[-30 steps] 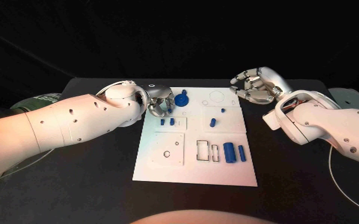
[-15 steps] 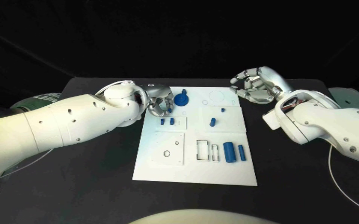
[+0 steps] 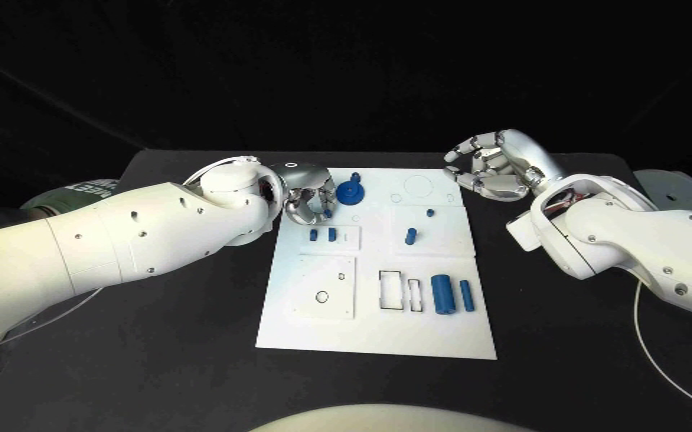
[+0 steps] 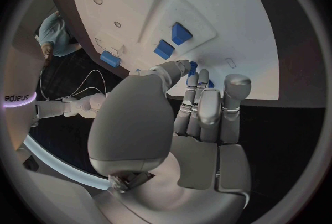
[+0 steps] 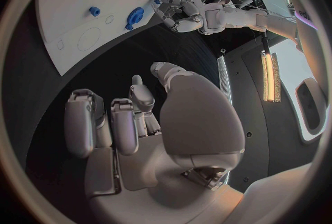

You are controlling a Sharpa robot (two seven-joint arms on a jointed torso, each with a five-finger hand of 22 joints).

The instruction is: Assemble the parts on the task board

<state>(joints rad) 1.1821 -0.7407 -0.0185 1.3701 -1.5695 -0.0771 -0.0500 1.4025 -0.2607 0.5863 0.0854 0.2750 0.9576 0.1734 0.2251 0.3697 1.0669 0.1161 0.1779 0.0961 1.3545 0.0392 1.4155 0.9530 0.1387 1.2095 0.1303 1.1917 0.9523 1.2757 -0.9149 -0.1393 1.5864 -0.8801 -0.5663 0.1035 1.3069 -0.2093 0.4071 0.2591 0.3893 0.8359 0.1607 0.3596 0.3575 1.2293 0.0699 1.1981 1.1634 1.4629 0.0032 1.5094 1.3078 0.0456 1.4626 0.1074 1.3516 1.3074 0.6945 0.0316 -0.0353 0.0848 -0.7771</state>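
The white board (image 3: 378,302) lies flat in the middle of the black counter (image 3: 173,352). On the board's near part, two blue rods (image 3: 451,294) lie side by side. Farther back, two small blue blocks (image 3: 322,235) sit close together. At the board's far left corner is the left robot hand (image 3: 307,195), its fingers curled beside a round blue piece (image 3: 349,192); whether it pinches anything cannot be told. Off the board's far right corner, the right robot hand (image 3: 490,165) hangs with fingers curled in, holding nothing.
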